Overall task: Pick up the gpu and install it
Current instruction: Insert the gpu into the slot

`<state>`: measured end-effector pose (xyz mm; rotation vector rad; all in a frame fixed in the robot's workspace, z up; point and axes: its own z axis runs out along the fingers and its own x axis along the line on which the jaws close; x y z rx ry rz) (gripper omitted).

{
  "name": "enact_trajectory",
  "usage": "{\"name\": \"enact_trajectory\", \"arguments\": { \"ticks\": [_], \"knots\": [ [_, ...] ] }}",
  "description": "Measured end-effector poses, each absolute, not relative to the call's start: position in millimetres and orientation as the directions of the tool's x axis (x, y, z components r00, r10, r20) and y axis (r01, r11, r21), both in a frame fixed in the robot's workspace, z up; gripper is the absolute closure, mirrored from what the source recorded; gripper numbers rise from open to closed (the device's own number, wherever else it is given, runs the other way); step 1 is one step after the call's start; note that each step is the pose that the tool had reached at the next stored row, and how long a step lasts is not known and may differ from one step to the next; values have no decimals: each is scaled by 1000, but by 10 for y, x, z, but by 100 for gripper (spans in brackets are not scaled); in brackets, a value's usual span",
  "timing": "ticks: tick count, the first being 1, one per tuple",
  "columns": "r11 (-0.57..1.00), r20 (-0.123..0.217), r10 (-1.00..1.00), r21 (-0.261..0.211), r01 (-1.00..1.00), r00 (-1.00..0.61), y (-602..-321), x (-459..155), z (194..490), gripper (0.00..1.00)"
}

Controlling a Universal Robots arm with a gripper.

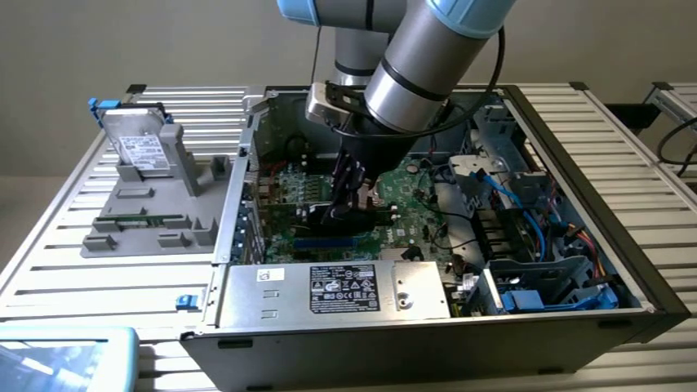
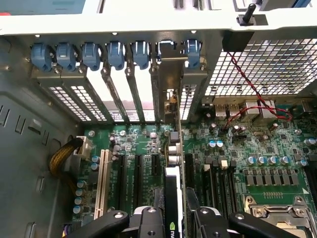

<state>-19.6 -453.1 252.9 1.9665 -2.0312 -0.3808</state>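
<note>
Case: the computer case (image 1: pixel 436 363) lay on its side with the open face up, which let the arm come down on the board from above.
Motherboard: the motherboard (image 2: pixel 133 141) lay flat on the case floor, its expansion slots running toward the rear wall.
Gripper: the gripper (image 2: pixel 173 220) was low inside the case, just above the board. Its jaws were closed on the gpu, with one of the fingers (image 2: pixel 148 218) against each flat face.
Gpu: the gpu (image 2: pixel 172 186) stood on edge between the fingers, directly under the wrist. It was probably held upright so that its connector edge faced a slot.
Bracket: the card's silver end bracket (image 2: pixel 171 79) stood at the rear wall, in line with one opening among the blue clips (image 2: pixel 115 52).
Seating: whether the card's lower edge was already in the slot could not be told.
</note>
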Motion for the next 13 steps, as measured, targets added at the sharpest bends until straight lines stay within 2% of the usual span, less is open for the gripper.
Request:
{"name": "enact_trajectory", "arguments": {
  "ticks": [8,13],
  "knots": [
    [23,-8,-1000,383,-923,-28,-4552,-203,2529,72],
    [22,-13,-1000,384,-923,-29,-4591,-205,2529,72]
  ]
}}
